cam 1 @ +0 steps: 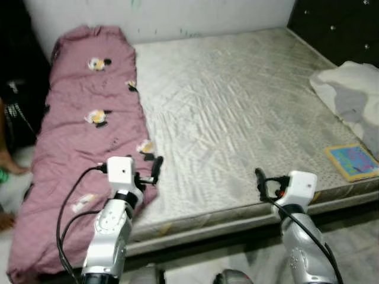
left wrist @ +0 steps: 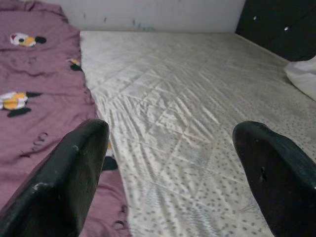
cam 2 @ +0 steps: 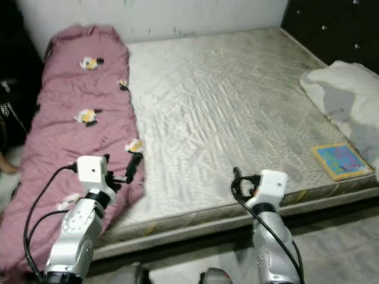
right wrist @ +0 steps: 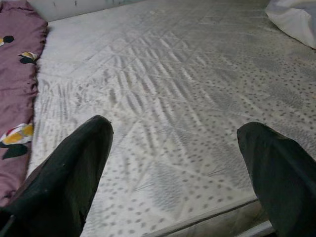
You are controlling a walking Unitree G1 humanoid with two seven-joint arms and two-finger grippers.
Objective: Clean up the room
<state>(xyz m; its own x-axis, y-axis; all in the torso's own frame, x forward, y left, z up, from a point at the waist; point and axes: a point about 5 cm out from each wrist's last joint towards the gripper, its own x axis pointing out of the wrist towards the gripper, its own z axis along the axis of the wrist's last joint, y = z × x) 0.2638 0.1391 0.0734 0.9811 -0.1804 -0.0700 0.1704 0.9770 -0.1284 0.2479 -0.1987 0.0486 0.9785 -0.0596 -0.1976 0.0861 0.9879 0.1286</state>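
Ahead, a bare quilted mattress fills most of the scene, with a mauve blanket printed with small cartoon figures laid along its left side and spilling over the near edge. A white pillow lies at the far right by the dark headboard, and a colourful book rests near the right front corner. The left gripper hovers above the blanket's edge, fingers spread wide with nothing between them. The right gripper hangs over the mattress's front edge, fingers likewise spread and empty. A person's foot shows on the floor at the far left.
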